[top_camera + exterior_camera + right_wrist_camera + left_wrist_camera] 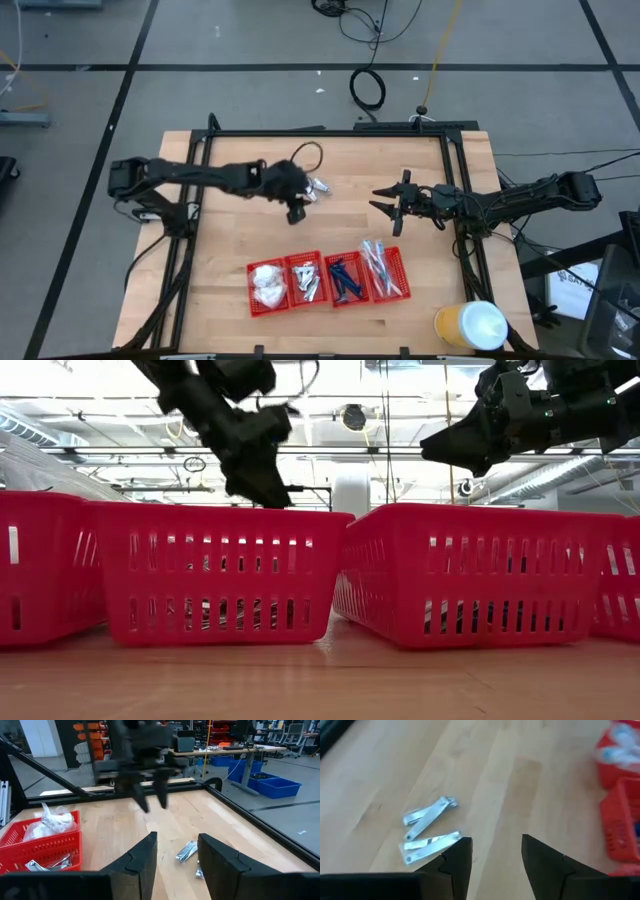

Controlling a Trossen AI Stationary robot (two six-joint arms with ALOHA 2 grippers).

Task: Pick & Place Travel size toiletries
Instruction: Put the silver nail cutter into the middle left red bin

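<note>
The light wooden counter [220, 270] w/ its black frame carried everything. Two dark arms reached in from either side: the left end effector [296, 214] hung above the counter's middle, fingers parted w/ bare wood visible between them in the left wrist view, grasping nothing; the right end effector [386, 203] hovered well apart toward the right, fingers likewise spread & empty. Along the near edge stood a row of four red plastic mesh baskets [328, 279], touching side by side. From left to right they held white soft packets [266, 283], silvery nail clippers in the second basket [306, 280], dark blue thin-handled sticks [346, 277] & pale clear-wrapped sticks [380, 268]. A yellow cylindrical container w/ a white lid [470, 325] sat at the counter's near right corner, apart from the baskets. Smallest of all, a few loose silvery nail clippers [427, 830] lay flat on the bare wood just beside the left end effector, between it & the far side of the counter, not touched by either finger; they also showed in the right wrist view [187, 851], below the left arm.
</note>
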